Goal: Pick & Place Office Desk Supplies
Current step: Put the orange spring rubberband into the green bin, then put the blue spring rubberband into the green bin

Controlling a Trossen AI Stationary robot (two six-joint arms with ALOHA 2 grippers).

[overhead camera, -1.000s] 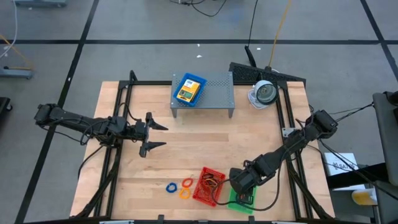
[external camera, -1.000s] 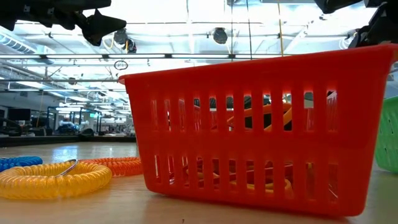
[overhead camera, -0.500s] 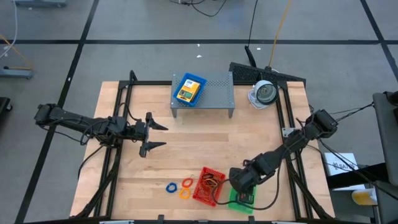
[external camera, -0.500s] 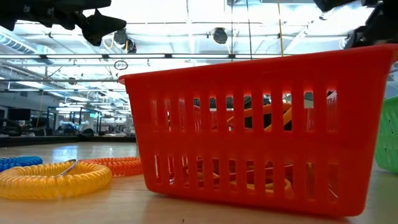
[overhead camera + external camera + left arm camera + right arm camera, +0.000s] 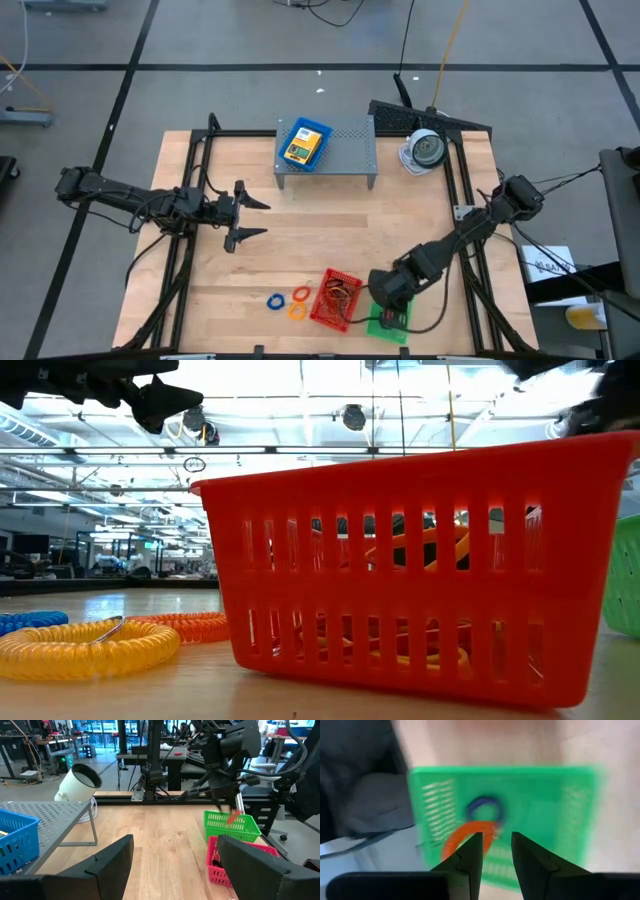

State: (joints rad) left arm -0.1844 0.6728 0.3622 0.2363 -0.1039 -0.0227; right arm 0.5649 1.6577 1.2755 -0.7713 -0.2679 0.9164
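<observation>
Our right hand (image 5: 388, 308) hovers over the green tray (image 5: 530, 815), fingers narrowly parted, gripping nothing we can see; an orange ring (image 5: 465, 837) and blue ring (image 5: 484, 809) lie inside. Our left hand (image 5: 246, 216) waits wide open.

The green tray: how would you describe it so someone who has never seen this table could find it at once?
Start at the wooden table and go to its near edge, opposite the grey perforated shelf. Two mesh trays sit side by side there; the green tray lies directly under the right gripper. Unlike the red tray beside it, it is green and holds a blue and an orange ring.
</observation>
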